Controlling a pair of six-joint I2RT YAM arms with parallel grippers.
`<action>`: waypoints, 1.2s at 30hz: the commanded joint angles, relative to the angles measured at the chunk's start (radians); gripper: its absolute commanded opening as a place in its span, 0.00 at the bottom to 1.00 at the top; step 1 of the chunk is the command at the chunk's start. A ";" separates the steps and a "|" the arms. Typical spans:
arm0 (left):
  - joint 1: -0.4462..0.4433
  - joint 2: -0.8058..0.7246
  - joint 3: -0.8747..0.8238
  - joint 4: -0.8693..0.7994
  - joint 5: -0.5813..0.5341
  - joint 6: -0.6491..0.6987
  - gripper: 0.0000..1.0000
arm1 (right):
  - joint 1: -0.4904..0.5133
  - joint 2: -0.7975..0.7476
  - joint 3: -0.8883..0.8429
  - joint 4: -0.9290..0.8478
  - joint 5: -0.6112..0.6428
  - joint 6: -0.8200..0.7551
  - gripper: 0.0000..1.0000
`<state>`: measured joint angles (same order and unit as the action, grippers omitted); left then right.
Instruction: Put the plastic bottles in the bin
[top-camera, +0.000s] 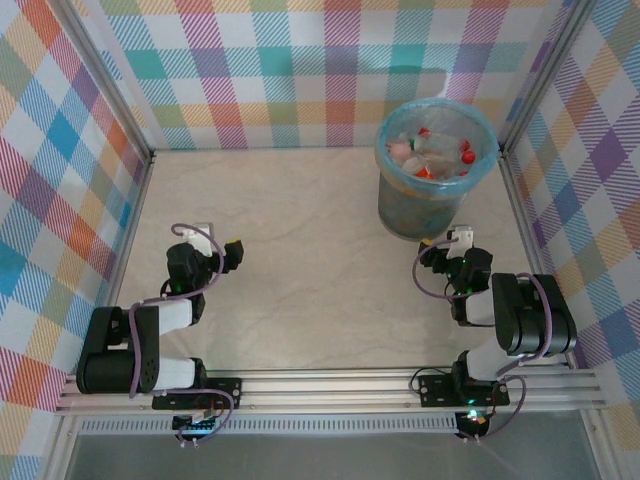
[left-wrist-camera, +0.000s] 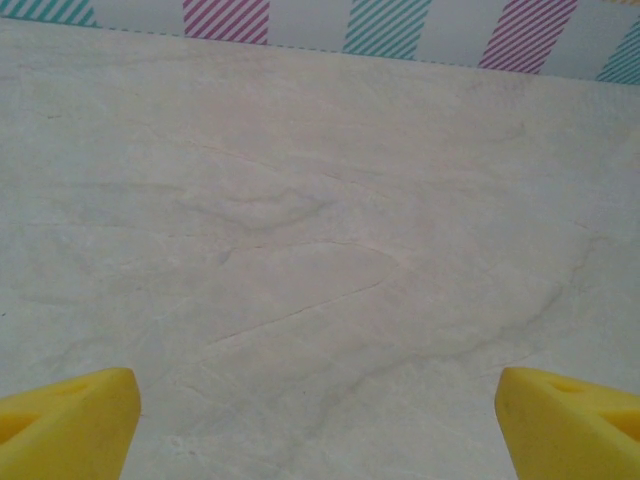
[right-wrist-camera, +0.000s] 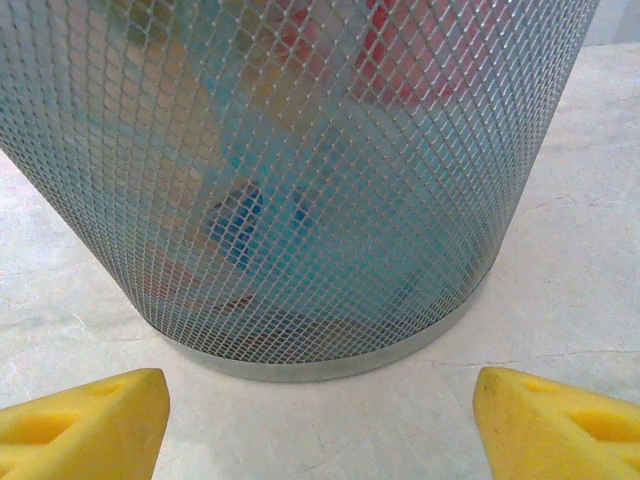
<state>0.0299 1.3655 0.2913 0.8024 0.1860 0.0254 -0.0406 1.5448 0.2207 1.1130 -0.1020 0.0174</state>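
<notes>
The bin (top-camera: 415, 210), a round grey mesh bucket lined with a light blue bag, stands on the table (top-camera: 300, 230) close to the right-hand wall and not far from the back one. The plastic bottles (top-camera: 435, 150) lie heaped inside it; from above, clear bodies with red caps and a patch of orange show under the bag's rim. Through the mesh (right-wrist-camera: 300, 200) in the right wrist view they are only blurred blotches of red, blue and pale orange.

The table is a pale, marble-like sheet with faint veins and creases (left-wrist-camera: 320, 250). Walls (top-camera: 300, 70) of pastel checked cloth, held by metal posts, close it in on three sides.

The right end effector (top-camera: 450, 240) sits low on the near side of the bin, just beside its base and pointing at it. Its yellow pads (right-wrist-camera: 80, 420) stand wide apart, with nothing between them and no contact with the mesh.

The left end effector (top-camera: 212, 238) is well away from the bin, across the table to the left. Its jaws are also spread wide (left-wrist-camera: 318, 425), holding nothing, with bare table under them.
</notes>
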 joint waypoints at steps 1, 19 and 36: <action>0.016 0.038 0.018 0.075 0.022 -0.020 0.93 | -0.006 -0.020 0.036 -0.004 0.026 0.037 0.82; -0.091 0.193 0.115 0.025 -0.334 -0.030 1.00 | 0.005 -0.015 0.147 -0.206 0.072 0.046 1.00; -0.105 0.195 0.123 0.012 -0.349 -0.017 1.00 | 0.015 -0.010 0.187 -0.275 0.002 0.003 1.00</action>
<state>-0.0650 1.5551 0.3920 0.8135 -0.1513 -0.0063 -0.0311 1.5436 0.3923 0.8497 -0.0681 0.0368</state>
